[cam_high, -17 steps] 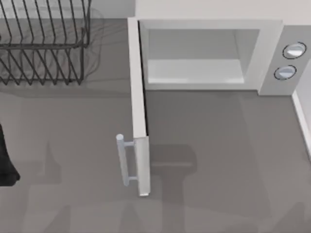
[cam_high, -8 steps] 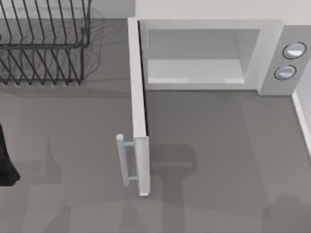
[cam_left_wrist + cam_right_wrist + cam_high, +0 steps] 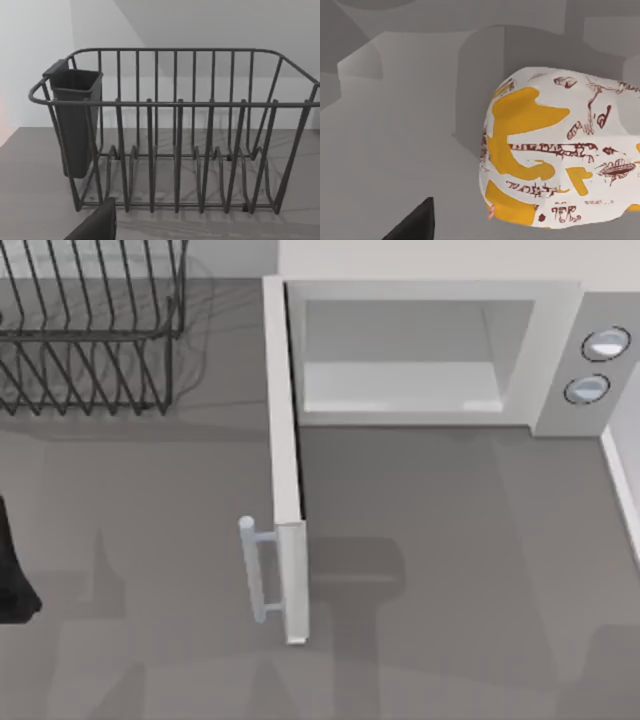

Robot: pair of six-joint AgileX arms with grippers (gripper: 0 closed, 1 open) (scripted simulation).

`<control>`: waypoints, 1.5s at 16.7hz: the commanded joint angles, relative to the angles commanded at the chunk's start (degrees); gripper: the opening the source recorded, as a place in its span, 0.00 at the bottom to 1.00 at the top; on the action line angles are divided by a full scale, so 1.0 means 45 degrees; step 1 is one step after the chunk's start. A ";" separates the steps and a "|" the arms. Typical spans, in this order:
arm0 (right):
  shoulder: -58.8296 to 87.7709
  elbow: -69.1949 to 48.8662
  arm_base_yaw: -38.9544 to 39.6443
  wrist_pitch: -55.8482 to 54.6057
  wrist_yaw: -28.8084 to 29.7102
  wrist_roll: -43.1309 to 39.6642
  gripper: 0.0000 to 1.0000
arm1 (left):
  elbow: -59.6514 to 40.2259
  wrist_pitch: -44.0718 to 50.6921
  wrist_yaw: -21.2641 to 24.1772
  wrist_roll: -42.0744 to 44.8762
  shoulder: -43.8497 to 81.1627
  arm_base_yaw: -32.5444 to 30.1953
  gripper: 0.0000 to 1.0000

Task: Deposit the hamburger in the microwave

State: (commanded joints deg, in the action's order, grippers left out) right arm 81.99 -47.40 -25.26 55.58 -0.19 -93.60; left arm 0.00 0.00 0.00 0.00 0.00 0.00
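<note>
Still, only a shadow shifts on the bench [image 3: 450, 540] before the open, empty microwave [image 3: 430, 350], so the hamburger [image 3: 560, 150] waits outside it beside the right end effector [image 3: 415, 223], whose grip cannot be told, while the left arm [image 3: 12, 580] idles well left of it.

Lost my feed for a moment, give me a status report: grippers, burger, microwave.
Hamburger close under the right wrist camera, grip unconfirmed. Left arm parked at table's left edge, facing the wire rack. Microwave door wide open, cavity unobstructed.

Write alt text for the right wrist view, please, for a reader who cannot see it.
A lumpy white hamburger wrapper with orange-yellow patches and dark red print lies close to the camera on the plain grey table surface. A dark finger tip of the right hand shows at the picture's edge.
</note>
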 joint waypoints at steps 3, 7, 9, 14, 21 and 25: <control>-0.0023 0.0066 0.0057 -0.0069 -0.0004 0.0023 1.00 | 0.0000 0.0000 0.0000 0.0000 0.0000 0.0000 1.00; 0.0719 0.0795 0.0048 -0.1492 -0.0001 0.0073 1.00 | 0.0000 0.0000 0.0000 0.0000 0.0000 0.0000 1.00; 0.1333 0.1378 0.0051 -0.2791 -0.0002 0.0084 1.00 | 0.0000 0.0000 0.0000 0.0000 0.0000 0.0000 1.00; 0.2445 0.2420 0.0053 -0.4872 -0.0002 0.0093 1.00 | 0.0000 0.0000 0.0000 0.0000 0.0000 0.0000 1.00; 0.2464 0.2436 0.0053 -0.4900 -0.0002 0.0092 0.77 | 0.0000 0.0000 0.0000 0.0000 0.0000 0.0000 1.00; 0.2464 0.2436 0.0053 -0.4900 -0.0002 0.0092 0.47 | 0.0000 0.0000 0.0000 0.0000 0.0000 0.0000 1.00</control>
State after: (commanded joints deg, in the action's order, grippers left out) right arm 93.07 -36.44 -25.02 33.52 -0.20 -93.18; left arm 0.00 0.00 0.00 0.00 0.00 0.00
